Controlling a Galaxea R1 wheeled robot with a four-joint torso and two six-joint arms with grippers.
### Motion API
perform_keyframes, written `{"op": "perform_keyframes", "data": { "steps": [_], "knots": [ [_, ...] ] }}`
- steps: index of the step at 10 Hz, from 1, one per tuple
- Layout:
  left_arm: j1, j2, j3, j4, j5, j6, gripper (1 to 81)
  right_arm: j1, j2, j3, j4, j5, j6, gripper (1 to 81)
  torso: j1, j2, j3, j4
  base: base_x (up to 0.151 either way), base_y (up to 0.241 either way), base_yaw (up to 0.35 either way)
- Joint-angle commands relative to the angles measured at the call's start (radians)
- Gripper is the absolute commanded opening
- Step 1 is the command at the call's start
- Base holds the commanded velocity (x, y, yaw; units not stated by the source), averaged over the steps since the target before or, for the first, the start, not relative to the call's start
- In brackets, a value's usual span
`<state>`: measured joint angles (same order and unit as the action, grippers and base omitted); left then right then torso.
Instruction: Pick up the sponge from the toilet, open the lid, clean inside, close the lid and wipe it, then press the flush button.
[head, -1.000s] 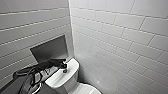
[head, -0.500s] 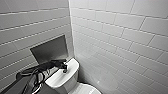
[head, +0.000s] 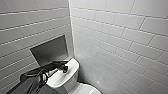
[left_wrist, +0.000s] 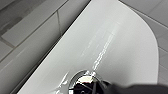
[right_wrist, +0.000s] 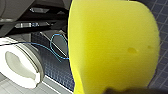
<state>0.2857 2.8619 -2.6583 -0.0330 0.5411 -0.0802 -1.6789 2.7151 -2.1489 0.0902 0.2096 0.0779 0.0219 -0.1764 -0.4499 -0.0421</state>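
Observation:
The white toilet (head: 65, 79) stands in the corner with its tank against the tiled wall. My left gripper (head: 64, 68) reaches from the left over the tank top and is shut, its tip down on the middle of it. In the left wrist view, the round shiny flush button (left_wrist: 84, 83) sits in the glossy tank top, and the dark tip of my left gripper (left_wrist: 106, 87) is right at its edge. The yellow sponge (right_wrist: 113, 47) looms large in the right wrist view, with my right gripper (right_wrist: 125, 90) shut on it. The white lid (head: 86, 89) shows at the lower edge.
Grey tiled walls (head: 117, 42) close in behind and to the right of the toilet. A flat dark grey panel (head: 50, 51) is on the wall above the tank. In the right wrist view, blue small-tiled floor (right_wrist: 56, 71) and a thin blue cable (right_wrist: 56, 46) lie below.
The left gripper has sunk slightly toward the tank top. The rest stays as it was.

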Motion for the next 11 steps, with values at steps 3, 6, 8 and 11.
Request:
{"op": "perform_keyframes", "data": {
  "steps": [3, 6, 8, 11],
  "knots": [
    [-0.105, 0.001, -0.011, 0.008, -0.033, 0.004, 1.0, -0.032, -0.024, 0.021, -0.035, -0.078, -0.004, 1.0, 0.0, 0.0, 0.0, 0.0, 0.0, 0.0, 0.0],
    [-0.058, 0.04, -0.083, 0.067, -0.058, 0.0, 1.0, -0.031, -0.019, 0.026, -0.044, -0.076, -0.004, 1.0, 0.0, 0.0, 0.0, 0.0, 0.0, 0.0, 0.0],
    [-0.047, 0.068, -0.111, 0.087, -0.072, 0.0, 1.0, -0.031, -0.019, 0.026, -0.044, -0.076, -0.004, 1.0, 0.0, 0.0, 0.0, 0.0, 0.0, 0.0, 0.0],
    [-0.05, 0.073, -0.111, 0.087, -0.069, 0.0, 1.0, -0.028, -0.019, 0.026, -0.044, -0.076, -0.004, 1.0, 0.0, 0.0, 0.0, 0.0, 0.0, 0.0, 0.0]
  ]
}}
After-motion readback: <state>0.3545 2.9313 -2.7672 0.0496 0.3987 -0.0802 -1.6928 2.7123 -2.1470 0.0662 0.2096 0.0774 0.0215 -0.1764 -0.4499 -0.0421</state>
